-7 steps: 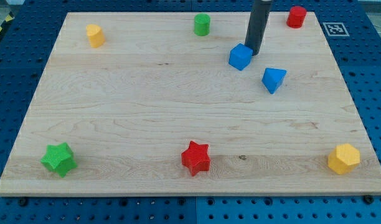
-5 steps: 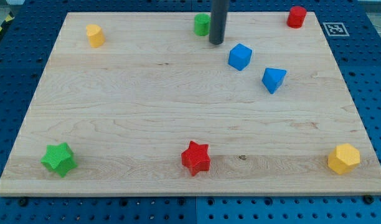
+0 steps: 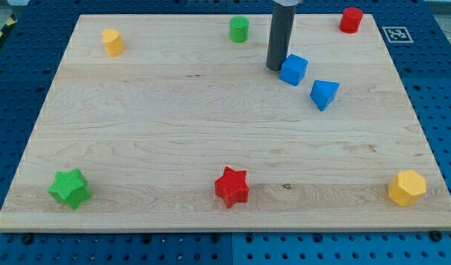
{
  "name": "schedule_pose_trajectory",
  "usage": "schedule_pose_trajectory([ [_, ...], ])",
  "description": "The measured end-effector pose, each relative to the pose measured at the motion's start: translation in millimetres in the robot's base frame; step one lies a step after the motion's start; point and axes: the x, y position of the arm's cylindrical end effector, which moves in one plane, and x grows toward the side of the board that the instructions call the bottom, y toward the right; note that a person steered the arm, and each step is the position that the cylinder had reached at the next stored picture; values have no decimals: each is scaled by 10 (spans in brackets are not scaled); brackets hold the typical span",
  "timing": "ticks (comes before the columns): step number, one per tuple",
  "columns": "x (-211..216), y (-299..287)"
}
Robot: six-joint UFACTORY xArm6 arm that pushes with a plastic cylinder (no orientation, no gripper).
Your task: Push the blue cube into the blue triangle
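My tip (image 3: 275, 68) sits against the blue cube's (image 3: 293, 70) left face; it's a bare rod, nothing to open and nothing held. From the cube, the blue triangle (image 3: 324, 94) lies near, lower right, small gap between. The push needs a right-and-down heading.

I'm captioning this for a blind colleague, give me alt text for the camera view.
My tip touches the left side of the blue cube, which sits just up and left of the blue triangle with a small gap between them, on a wooden board.
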Motion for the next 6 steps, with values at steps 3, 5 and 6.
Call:
schedule_pose_trajectory([
  [3, 54, 0],
  [5, 53, -120],
  [6, 102, -145],
])
